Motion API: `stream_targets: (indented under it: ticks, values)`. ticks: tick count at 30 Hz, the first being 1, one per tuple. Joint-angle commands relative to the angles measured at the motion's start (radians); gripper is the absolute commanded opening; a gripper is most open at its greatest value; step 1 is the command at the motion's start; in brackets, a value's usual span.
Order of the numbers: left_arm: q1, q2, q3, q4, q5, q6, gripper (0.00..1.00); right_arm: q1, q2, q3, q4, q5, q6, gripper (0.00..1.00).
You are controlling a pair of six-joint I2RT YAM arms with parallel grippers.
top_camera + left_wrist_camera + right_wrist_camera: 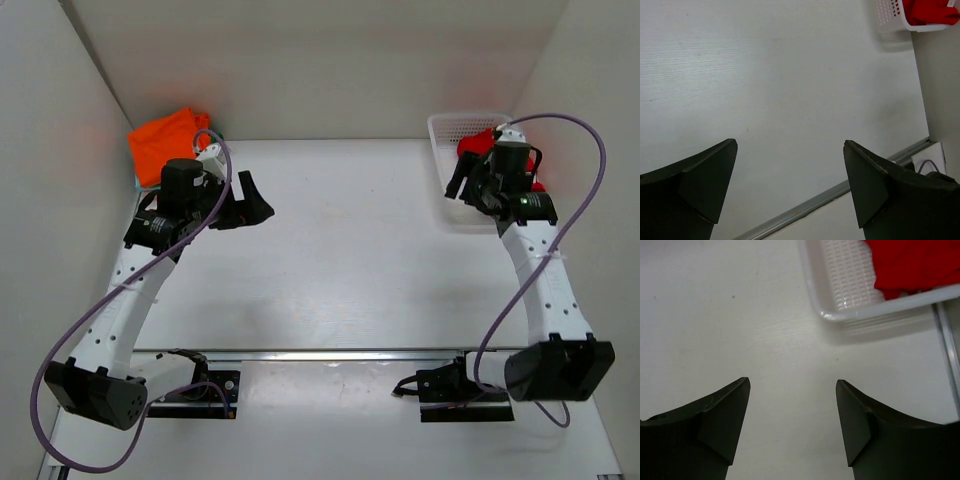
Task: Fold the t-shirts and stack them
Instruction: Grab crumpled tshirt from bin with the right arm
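White bench walled on three sides. Left gripper (790,150), fingers spread apart, hovers over bare surface near the far left corner, where an orange t-shirt (165,140) lies. Right gripper (792,385), fingers also apart, hangs just beside a white mesh basket (840,315) at the far right corner, which holds a red t-shirt (915,262).

So there's a white plastic mesh basket (445,150) parked at the far right corner of the white table (350,260), close to the plain right wall (590,80). A thin metal rail (330,354) runs straight across the table's near side.
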Motion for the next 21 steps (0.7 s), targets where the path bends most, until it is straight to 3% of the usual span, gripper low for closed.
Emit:
stream_targets:
  ticks: [1, 6, 11, 15, 21]
  values:
    - [0.024, -0.043, 0.009, 0.011, 0.113, 0.016, 0.98, -0.028, 0.111, 0.108, 0.106, 0.149, -0.030, 0.67]
    - [-0.023, -0.093, -0.011, 0.042, 0.223, 0.013, 0.99, -0.085, 0.355, 0.294, 0.142, 0.195, -0.038, 0.69]
    - [0.029, -0.188, -0.078, 0.028, 0.280, -0.043, 0.98, -0.129, 0.660, 0.537, 0.099, 0.269, -0.082, 0.70]
    - [0.024, -0.192, -0.083, -0.022, 0.183, 0.009, 0.98, -0.155, 0.876, 0.731, 0.045, 0.294, -0.082, 0.72]
    - [0.083, -0.140, -0.084, -0.062, 0.077, 0.068, 0.99, -0.175, 1.106, 0.883, -0.013, 0.338, -0.077, 0.75]
